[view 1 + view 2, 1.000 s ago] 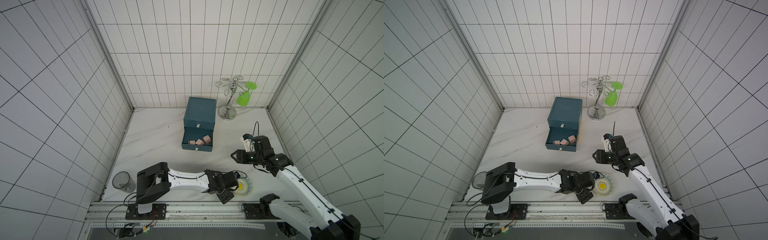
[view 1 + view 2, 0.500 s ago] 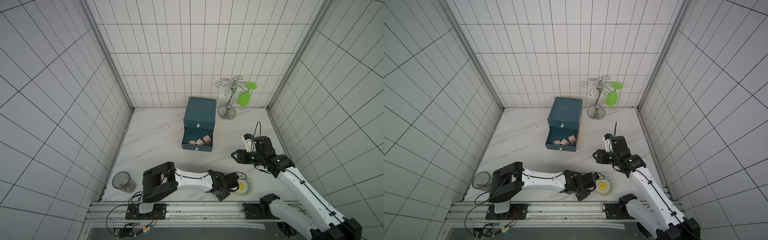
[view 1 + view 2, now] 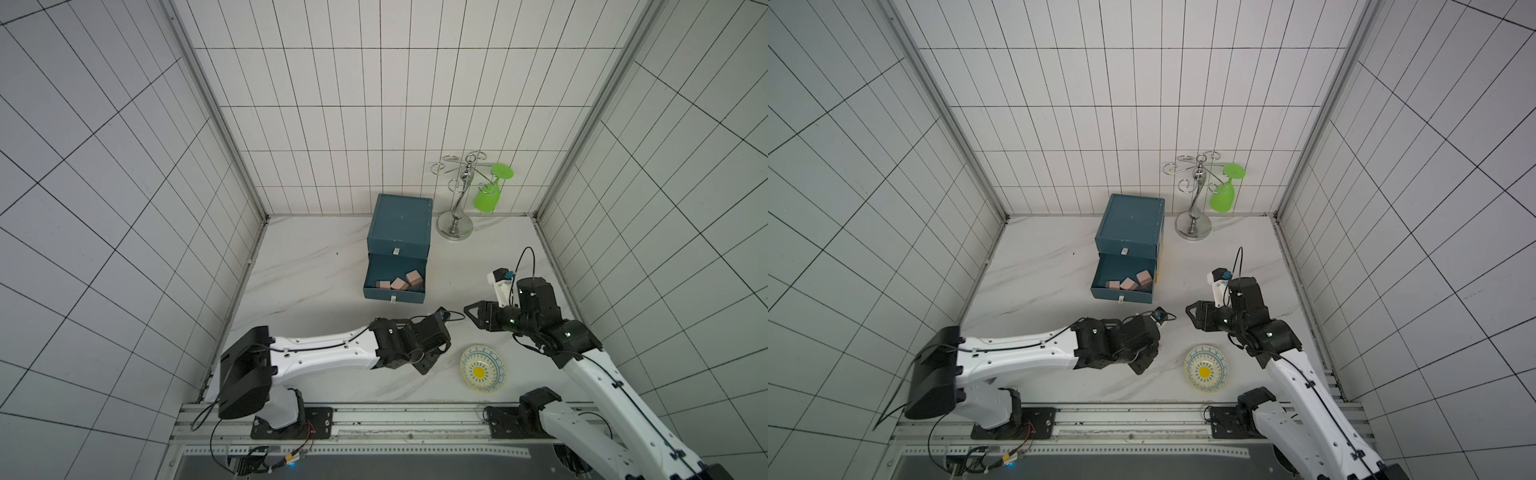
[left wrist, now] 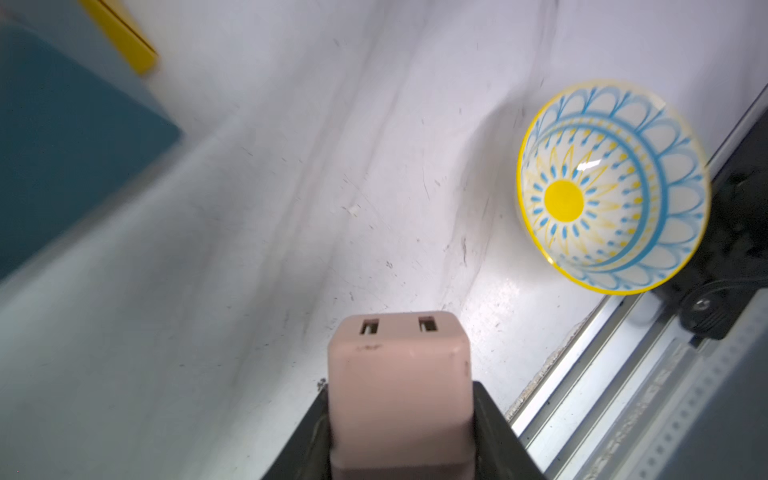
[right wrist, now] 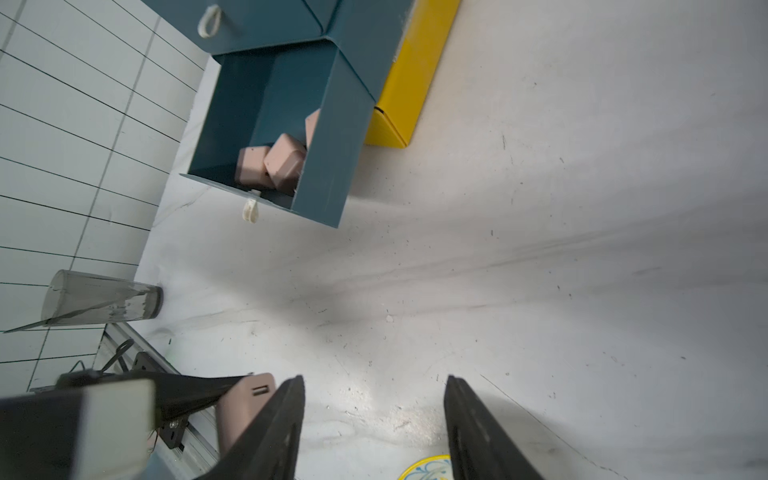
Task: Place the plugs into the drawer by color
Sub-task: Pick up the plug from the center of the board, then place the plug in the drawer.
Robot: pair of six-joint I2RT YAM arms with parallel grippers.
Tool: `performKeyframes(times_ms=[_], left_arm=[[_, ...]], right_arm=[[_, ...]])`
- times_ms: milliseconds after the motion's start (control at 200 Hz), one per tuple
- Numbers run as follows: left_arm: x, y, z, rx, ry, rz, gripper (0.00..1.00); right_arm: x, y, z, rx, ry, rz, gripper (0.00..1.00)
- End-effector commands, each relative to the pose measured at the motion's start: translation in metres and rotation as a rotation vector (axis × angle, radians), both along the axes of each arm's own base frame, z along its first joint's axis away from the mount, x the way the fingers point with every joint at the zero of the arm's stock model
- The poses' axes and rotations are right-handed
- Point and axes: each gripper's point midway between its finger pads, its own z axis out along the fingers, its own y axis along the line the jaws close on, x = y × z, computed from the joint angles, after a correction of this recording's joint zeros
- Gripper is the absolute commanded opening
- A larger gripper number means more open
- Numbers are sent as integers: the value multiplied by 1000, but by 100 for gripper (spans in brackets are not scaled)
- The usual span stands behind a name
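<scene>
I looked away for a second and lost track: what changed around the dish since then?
The left hand closed on a pink plug at the dish and drew back from it, carrying the plug. The right hand, the open drawer and its three pink plugs stayed put.

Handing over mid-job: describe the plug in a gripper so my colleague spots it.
From the blue drawer box at the back wall, come toward the rail to the left gripper. It clamps a pinkish-beige plug, the only visible one outside the open drawer.
</scene>
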Motion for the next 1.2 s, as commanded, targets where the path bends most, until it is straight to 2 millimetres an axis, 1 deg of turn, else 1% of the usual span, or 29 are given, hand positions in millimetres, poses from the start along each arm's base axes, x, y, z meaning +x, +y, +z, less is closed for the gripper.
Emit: performKeyframes(times_ms=[0, 20, 55, 100, 185, 240, 290, 300, 350, 415, 470, 515, 605, 660, 715, 795, 830, 855, 930, 1010, 1075, 1150, 1200], left_arm=[[26, 18, 53, -92, -92, 122, 15], [29, 21, 58, -105, -89, 130, 15], [39, 30, 66, -114, -84, 171, 14], [53, 44, 73, -106, -77, 231, 9], [89, 77, 82, -72, -119, 378, 7], [111, 93, 76, -54, -87, 444, 7], [127, 99, 65, -38, -23, 477, 2], [129, 100, 64, -36, -12, 482, 0], [138, 99, 56, 3, 38, 486, 0], [149, 103, 51, 103, 34, 516, 0], [161, 102, 48, 150, 13, 521, 0], [169, 98, 46, 159, 4, 518, 0], [182, 91, 35, 162, 32, 513, 0], [188, 91, 27, 170, 51, 522, 4], [196, 91, 21, 181, 45, 536, 4], [201, 83, 13, 166, 49, 523, 6], [203, 81, 10, 170, 51, 521, 13], [206, 81, 8, 175, 41, 525, 15], [215, 91, 2, 233, 10, 563, 16], [219, 94, -9, 238, 48, 570, 17], [222, 92, -15, 208, 61, 567, 18], [221, 85, -18, 176, 72, 548, 19], [220, 82, -19, 155, 82, 539, 22]], right_arm=[[-5, 11, 7, 68, -27, 63, 58], [-7, 12, 6, 70, -21, 74, 58], [-7, 14, 5, 72, -13, 84, 58], [-7, 15, 4, 76, 0, 90, 58], [-7, 17, 0, 75, 15, 91, 58], [-6, 17, -1, 74, 18, 89, 58], [-5, 16, -3, 68, 20, 80, 58], [-5, 16, -3, 68, 20, 79, 58], [-5, 14, -4, 61, 21, 74, 58], [-6, 14, -5, 58, 20, 73, 58], [-6, 13, -4, 54, 16, 66, 58], [-5, 11, -5, 51, 17, 58, 58], [-5, 10, -7, 48, 22, 51, 58], [-6, 11, -7, 49, 26, 55, 58], [-7, 11, -7, 52, 28, 59, 58], [-8, 12, -7, 57, 29, 64, 58], [-8, 12, -7, 58, 28, 64, 58], [-8, 12, -7, 57, 27, 64, 58], [-6, 10, -10, 45, 32, 48, 58], [-6, 11, -11, 45, 39, 52, 59], [-6, 12, -13, 46, 48, 56, 59], [-6, 12, -14, 45, 53, 59, 59], [-6, 12, -15, 44, 56, 59, 59]])
